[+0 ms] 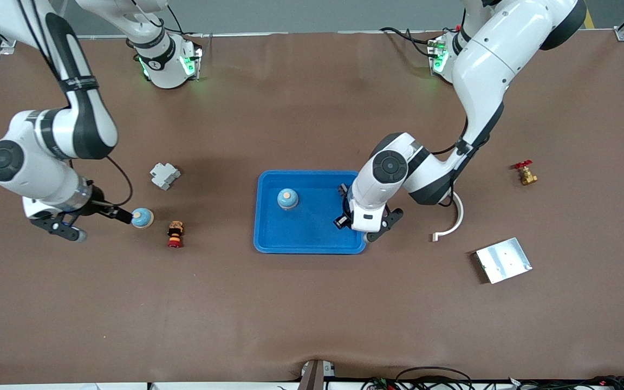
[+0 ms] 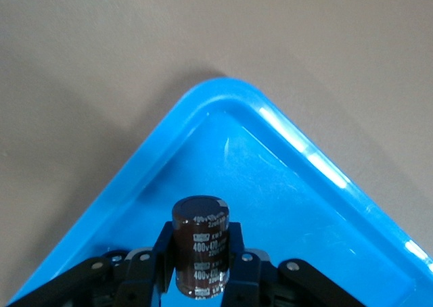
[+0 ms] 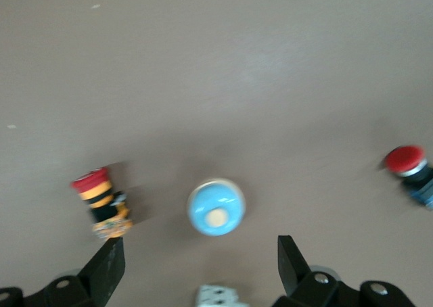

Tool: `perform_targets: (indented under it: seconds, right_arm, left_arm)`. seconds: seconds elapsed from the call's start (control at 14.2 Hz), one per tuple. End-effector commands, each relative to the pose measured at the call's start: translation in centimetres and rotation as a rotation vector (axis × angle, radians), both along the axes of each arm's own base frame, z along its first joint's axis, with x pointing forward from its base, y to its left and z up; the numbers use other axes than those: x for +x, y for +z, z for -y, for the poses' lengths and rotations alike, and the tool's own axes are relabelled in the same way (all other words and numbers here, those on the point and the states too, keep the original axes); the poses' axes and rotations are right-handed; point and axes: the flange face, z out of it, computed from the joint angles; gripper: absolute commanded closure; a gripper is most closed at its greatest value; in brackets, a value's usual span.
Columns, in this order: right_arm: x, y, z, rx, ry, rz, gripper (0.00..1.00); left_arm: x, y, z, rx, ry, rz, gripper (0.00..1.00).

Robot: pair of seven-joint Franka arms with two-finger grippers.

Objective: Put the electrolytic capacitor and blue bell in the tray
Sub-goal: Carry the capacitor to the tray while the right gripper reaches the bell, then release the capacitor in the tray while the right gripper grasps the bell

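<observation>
The blue tray [image 1: 312, 234] lies mid-table, and its rounded corner [image 2: 223, 90] shows in the left wrist view. A blue bell [image 1: 287, 199] with a tan knob stands inside it. My left gripper [image 1: 342, 207] [image 2: 201, 234] is over the tray's end toward the left arm, shut on the dark brown electrolytic capacitor [image 2: 201, 246], which it holds upright. A second blue bell [image 1: 142, 218] [image 3: 216, 207] stands on the table toward the right arm's end. My right gripper [image 1: 107, 212] [image 3: 201, 260] hovers beside this bell, open, with nothing between its fingers.
A red-and-yellow push button [image 1: 175, 234] [image 3: 101, 202] lies beside the table bell, and a grey-white block [image 1: 164, 176] sits farther from the camera. Toward the left arm's end are a white curved piece [image 1: 453, 222], a silver plate [image 1: 503, 260] and a brass valve [image 1: 525, 174].
</observation>
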Motion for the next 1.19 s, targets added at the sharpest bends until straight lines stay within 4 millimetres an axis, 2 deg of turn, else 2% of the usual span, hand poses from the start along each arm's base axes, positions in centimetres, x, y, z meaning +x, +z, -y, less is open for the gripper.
perform_targets:
  seconds: [0.0,0.07,0.28,0.49,0.7,1.12]
  right_arm:
    - [-0.4,-1.0,1.5,0.005,0.023,-0.003,0.00]
    - [-0.7,-1.7,1.6,0.006,0.019,0.013,0.00]
    - [-2.5,-5.3,1.3,0.007,0.017,0.073,0.00]
    - [-2.8,-9.2,0.9,0.014,0.007,0.054,0.00]
    - [-3.0,-11.6,0.7,0.029,-0.011,0.052,0.00]
    - [-2.9,-14.9,0.7,0.028,-0.013,0.081,0.00]
  left_arm:
    - [0.6,-0.9,1.1,-0.019,0.018,0.005,0.95]
    - [0.3,-1.2,1.4,-0.017,0.012,0.004,0.95]
    - [0.3,-1.4,1.6,-0.031,0.011,0.017,0.95]
    - [0.5,-2.2,0.9,-0.015,0.013,0.018,0.94]
    - [0.6,-3.4,0.3,-0.007,0.018,0.013,0.94]
    - [0.7,-3.7,0.0,-0.002,0.021,0.011,0.91]
